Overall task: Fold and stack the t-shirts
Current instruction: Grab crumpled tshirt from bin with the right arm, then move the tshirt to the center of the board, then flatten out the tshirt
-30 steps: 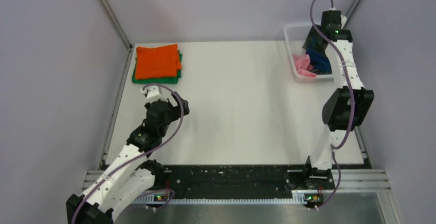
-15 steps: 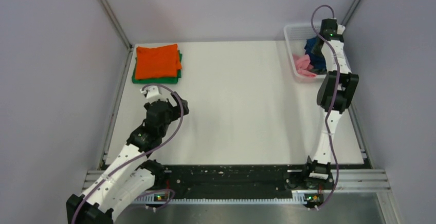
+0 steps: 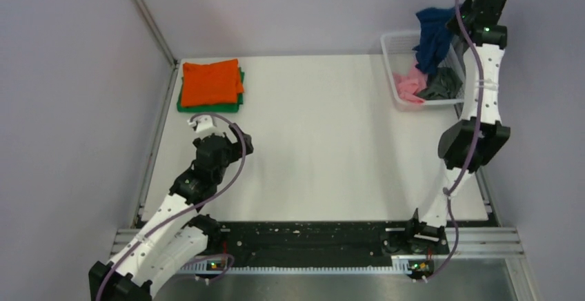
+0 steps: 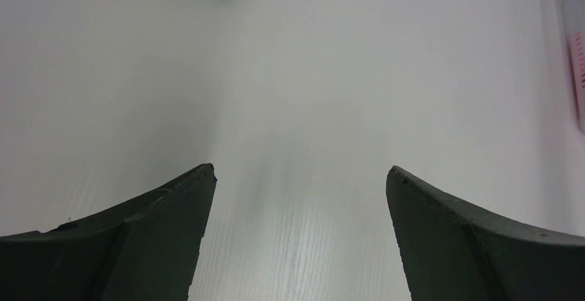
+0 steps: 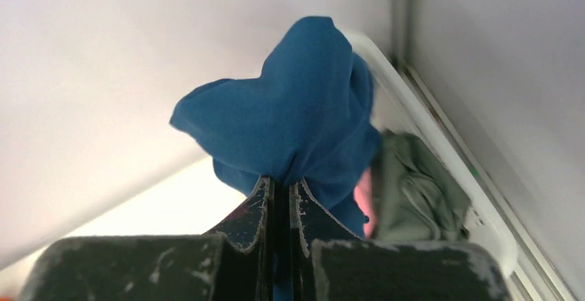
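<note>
One crumpled navy cloth t-shirt [image 5: 296,108] is pinched beneath the right hand [image 5: 281,181]; the left hand [image 4: 300,171] is spread wide.

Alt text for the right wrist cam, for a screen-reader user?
Shut jaws pinch a bunched blue shirt, held up above a white basket in the corner. A grey shirt and a sliver of pink cloth lie in the basket.

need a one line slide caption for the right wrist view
Right pincer shut on the navy blue t-shirt, hanging over the white mesh basket with a grey shirt inside.
</note>
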Robot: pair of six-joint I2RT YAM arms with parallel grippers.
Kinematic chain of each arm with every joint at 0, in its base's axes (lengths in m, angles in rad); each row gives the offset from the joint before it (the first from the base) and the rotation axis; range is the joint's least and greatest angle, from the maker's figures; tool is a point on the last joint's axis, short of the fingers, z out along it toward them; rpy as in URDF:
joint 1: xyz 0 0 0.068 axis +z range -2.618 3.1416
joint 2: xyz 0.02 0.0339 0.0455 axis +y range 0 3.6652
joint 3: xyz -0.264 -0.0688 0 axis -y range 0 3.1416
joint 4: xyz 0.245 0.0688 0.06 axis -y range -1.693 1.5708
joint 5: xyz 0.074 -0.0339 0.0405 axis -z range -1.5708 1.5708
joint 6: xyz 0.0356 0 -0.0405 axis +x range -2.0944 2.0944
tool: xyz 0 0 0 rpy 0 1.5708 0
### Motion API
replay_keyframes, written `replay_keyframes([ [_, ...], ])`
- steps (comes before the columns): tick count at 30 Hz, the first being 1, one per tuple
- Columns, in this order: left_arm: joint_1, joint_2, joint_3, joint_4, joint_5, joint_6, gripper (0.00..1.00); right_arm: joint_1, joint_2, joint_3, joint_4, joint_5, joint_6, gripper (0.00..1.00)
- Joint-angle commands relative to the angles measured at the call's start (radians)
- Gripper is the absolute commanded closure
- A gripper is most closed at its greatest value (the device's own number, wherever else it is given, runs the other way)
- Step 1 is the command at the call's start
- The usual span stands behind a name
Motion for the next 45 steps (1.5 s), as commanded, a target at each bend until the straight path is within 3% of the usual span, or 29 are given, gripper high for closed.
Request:
replay_keyframes([
  [1, 0.004, -0.032, 0.029, 0.028, 0.010, -0.001, 0.01, 0.065, -0.350, -0.032, 0.168, -0.193, 0.042, 1.00],
  [8, 0.003, -0.004, 0.028, 0.041, 0.028, -0.001, 0.01, 0.198, -0.490, -0.031, 0.210, -0.525, 0.210, 1.00],
  [15, 0.004, -0.002, 0.038, 0.022, 0.024, -0.015, 0.01, 0.478, -0.586, -0.182, 0.300, -0.667, 0.314, 1.00],
  [17, 0.004, -0.019, 0.035, 0.015, 0.005, -0.025, 0.01, 0.554, -0.639, -0.320, 0.352, -0.665, 0.333, 1.00],
  [21, 0.003, -0.069, 0.037, -0.017, -0.044, -0.041, 0.01, 0.609, -0.798, -0.790, 0.513, -0.654, 0.396, 1.00],
  [23, 0.004, -0.093, 0.036, -0.034, -0.080, -0.049, 0.01, 0.611, -0.884, -1.038, 0.558, -0.564, 0.387, 0.99],
  [24, 0.004, -0.102, 0.036, -0.044, -0.092, -0.055, 0.01, 0.610, -0.920, -1.147, 0.536, -0.453, 0.357, 0.91],
  [27, 0.003, -0.115, 0.057, -0.115, -0.096, -0.081, 0.01, 0.605, -0.995, -1.353, 0.388, -0.135, 0.294, 0.39],
  [29, 0.004, -0.109, 0.079, -0.186, -0.058, -0.110, 0.01, 0.605, -1.036, -1.410, 0.317, 0.031, 0.264, 0.23],
  [31, 0.003, -0.098, 0.079, -0.253, 0.000, -0.152, 0.01, 0.605, -1.091, -1.431, 0.289, 0.096, 0.240, 0.05],
  [35, 0.002, -0.060, -0.007, -0.203, 0.249, -0.209, 0.01, 0.607, -1.189, -1.447, 0.310, 0.061, 0.159, 0.01],
  [37, -0.002, -0.014, -0.059, -0.113, 0.426, -0.216, 0.01, 0.610, -1.197, -1.452, 0.338, -0.062, 0.063, 0.01],
  [40, -0.033, 0.052, -0.105, 0.036, 0.569, -0.204, 0.03, 0.639, -1.162, -1.467, 0.367, -0.233, 0.000, 0.01],
  [45, -0.071, 0.224, -0.115, 0.155, 0.586, -0.173, 0.03, 0.701, -1.065, -1.469, 0.382, -0.198, -0.029, 0.01],
])
